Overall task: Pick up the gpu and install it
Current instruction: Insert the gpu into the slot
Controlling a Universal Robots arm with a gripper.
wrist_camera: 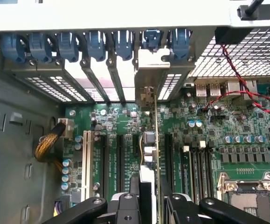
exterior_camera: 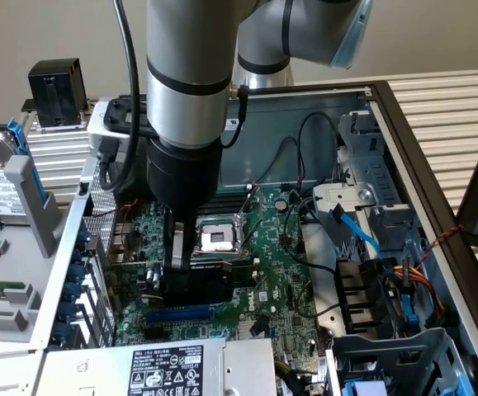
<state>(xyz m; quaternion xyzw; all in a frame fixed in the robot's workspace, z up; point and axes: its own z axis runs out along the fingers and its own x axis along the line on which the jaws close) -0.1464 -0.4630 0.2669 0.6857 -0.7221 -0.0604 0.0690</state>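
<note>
The gpu (wrist_camera: 151,135) bracket is bare bright metal; the motherboard (wrist_camera: 121,116) is green laminate; the case (exterior_camera: 305,136) is dull sheet metal.

Soft, even light fills the exterior view; my arm (exterior_camera: 187,66) casts shade on the motherboard (exterior_camera: 284,256), darkening the gpu (exterior_camera: 210,285) clamped in my end effector (exterior_camera: 181,268). In the wrist view, white glare burns through the case's slot openings (wrist_camera: 102,91).
</note>
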